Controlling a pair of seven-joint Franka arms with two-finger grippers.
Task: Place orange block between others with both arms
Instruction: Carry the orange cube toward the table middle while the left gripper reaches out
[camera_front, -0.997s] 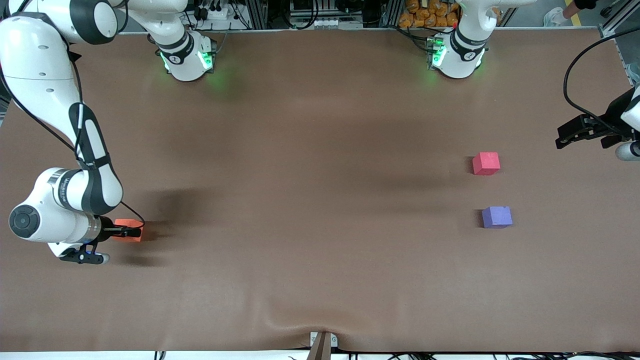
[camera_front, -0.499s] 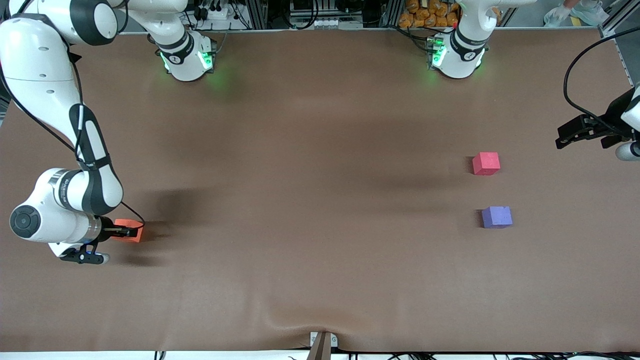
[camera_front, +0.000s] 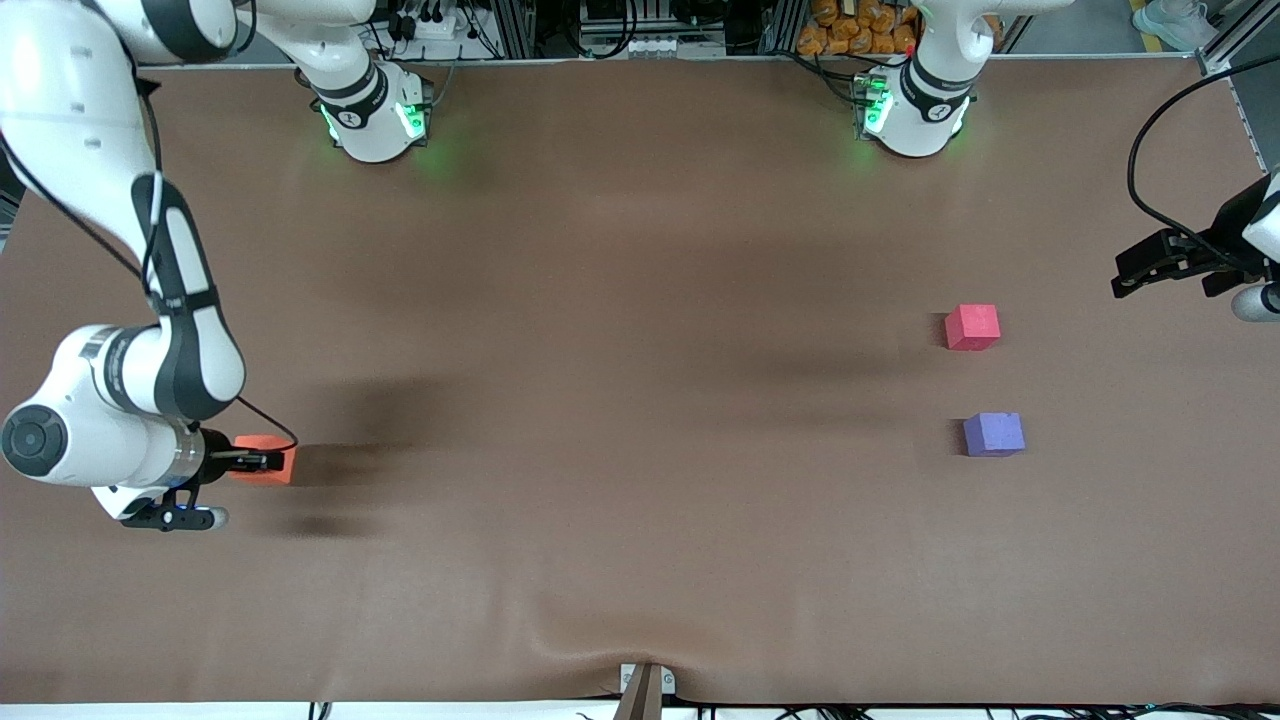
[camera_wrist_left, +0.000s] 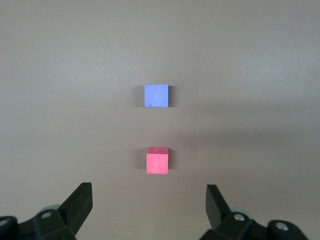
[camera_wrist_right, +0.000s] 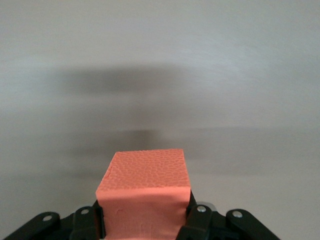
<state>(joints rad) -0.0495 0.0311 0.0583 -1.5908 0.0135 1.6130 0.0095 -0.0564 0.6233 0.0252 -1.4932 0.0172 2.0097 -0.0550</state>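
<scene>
Orange block (camera_front: 264, 459), matte, pebbled foam, clamped between the right gripper (camera_front: 262, 461) fingers at the right arm's end of the table. Pick-up step; next it must be carried toward the red block (camera_front: 972, 327) and purple block (camera_front: 994, 434). Left gripper (camera_wrist_left: 149, 205) waits, jaws wide, empty, high above the table.

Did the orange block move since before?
Yes. The orange block, gripped by the right tool, shifted slightly toward the purple block, which stayed put.
</scene>
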